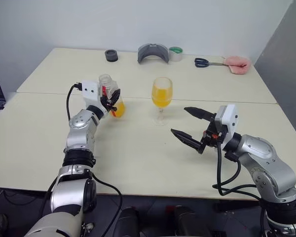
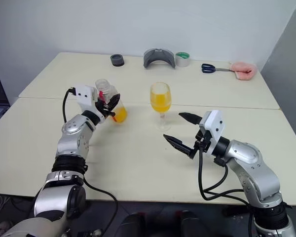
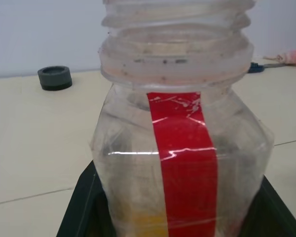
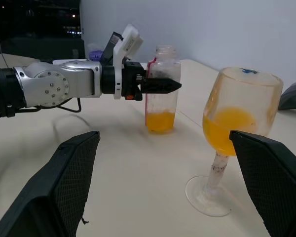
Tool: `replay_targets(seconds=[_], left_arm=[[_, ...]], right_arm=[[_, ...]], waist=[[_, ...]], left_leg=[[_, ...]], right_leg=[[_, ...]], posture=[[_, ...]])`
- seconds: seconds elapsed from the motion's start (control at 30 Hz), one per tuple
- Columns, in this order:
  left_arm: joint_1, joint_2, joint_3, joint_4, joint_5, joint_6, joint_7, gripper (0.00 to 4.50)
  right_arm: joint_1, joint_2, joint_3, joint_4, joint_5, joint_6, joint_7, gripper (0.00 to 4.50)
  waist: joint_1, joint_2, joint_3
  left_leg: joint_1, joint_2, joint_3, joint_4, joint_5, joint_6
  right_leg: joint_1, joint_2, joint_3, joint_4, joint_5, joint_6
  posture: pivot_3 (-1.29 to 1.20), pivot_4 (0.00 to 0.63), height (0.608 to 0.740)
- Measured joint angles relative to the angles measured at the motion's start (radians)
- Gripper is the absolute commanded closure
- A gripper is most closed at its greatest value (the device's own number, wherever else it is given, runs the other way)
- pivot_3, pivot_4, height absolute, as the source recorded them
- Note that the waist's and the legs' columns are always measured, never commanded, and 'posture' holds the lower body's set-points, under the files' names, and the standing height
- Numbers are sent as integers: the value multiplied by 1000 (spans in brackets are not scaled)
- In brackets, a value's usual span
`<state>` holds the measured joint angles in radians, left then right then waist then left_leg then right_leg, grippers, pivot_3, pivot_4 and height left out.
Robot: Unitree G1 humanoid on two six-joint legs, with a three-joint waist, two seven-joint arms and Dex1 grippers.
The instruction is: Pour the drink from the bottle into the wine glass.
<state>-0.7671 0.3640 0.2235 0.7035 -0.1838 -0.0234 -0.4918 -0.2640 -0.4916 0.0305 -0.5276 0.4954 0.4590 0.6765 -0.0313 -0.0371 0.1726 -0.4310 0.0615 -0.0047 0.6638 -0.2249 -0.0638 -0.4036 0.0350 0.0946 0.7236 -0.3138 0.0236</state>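
Nearest the camera, on the robot's right, the right gripper (image 1: 186, 122) hung well above the table (image 1: 138, 163) with its two black fingers spread wide and nothing between them; just beyond its fingertips, a little toward the robot's left, stood the wine glass (image 1: 162, 98), upright on its round foot, apart from both fingers, its bowl holding the drink (image 1: 162, 98) to about half its height. Across from it, the left gripper (image 1: 112, 100) was clamped on the bottle (image 1: 110, 95); its fingers pressed the squarish body from either side, with the red label stripe (image 3: 183, 163) facing the wrist; the bottle stood roughly upright between the jaws, its threaded neck open and uncapped, a shallow layer of orange liquid left at its base; the base was at or just above the tabletop, and contact could not be made out. Bottle and glass stood near each other but not touching.
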Motion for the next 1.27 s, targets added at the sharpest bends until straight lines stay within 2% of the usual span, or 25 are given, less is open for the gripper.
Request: replay_targets(seconds=[0.13,0.2,0.23,0.43,0.57,0.67,1.0,1.17,1.27], left_arm=[[-28,0,0,53,3,-26,13,2703],[-31,-1,-1,61,4,-33,24,2007],[-32,-1,-1,62,4,-34,26,1849],[-33,-1,-1,76,4,-35,34,74],[-31,1,-4,70,10,-29,49,13],[0,8,-12,-2,14,4,68,13],[355,46,16,-546,-20,302,136,13],[505,48,30,-802,-52,452,175,13],[632,39,40,-948,-68,521,198,13]], right_arm=[[0,-1,0,-2,0,7,-2,0],[0,-2,0,-2,0,7,-2,0],[0,-2,0,-2,0,7,-2,0],[3,-4,0,-2,-1,7,-1,0],[3,-4,0,-2,-1,7,-1,0],[11,-7,0,-2,-3,7,-1,0],[138,-26,-26,-23,-47,-6,-42,0],[225,-11,-35,-22,-169,-11,-170,0],[278,65,-50,-39,-213,30,-295,0]], waist=[[1,0,0],[0,0,0],[0,0,0],[0,0,0],[0,0,0],[-1,0,0],[0,0,0],[0,0,-1],[-3,-1,-2]], left_leg=[[0,0,0,0,0,0],[0,0,0,0,0,0],[0,0,0,0,0,0],[0,0,0,0,0,0],[0,0,0,0,0,0],[0,0,0,-1,0,0],[0,1,0,-1,0,0],[1,1,0,-2,0,0],[1,2,0,-3,0,0]], right_leg=[[0,0,0,0,0,0],[0,0,0,0,0,0],[0,0,0,0,0,0],[0,0,0,0,0,0],[0,0,0,0,0,0],[0,0,0,-1,0,0],[0,0,0,-1,0,0],[0,-1,1,-2,0,0],[1,0,2,-2,0,1]], posture=[[0,150,740],[0,150,740],[0,150,740],[0,150,740],[0,150,740],[0,150,740],[0,150,740],[0,150,740],[0,150,740]])
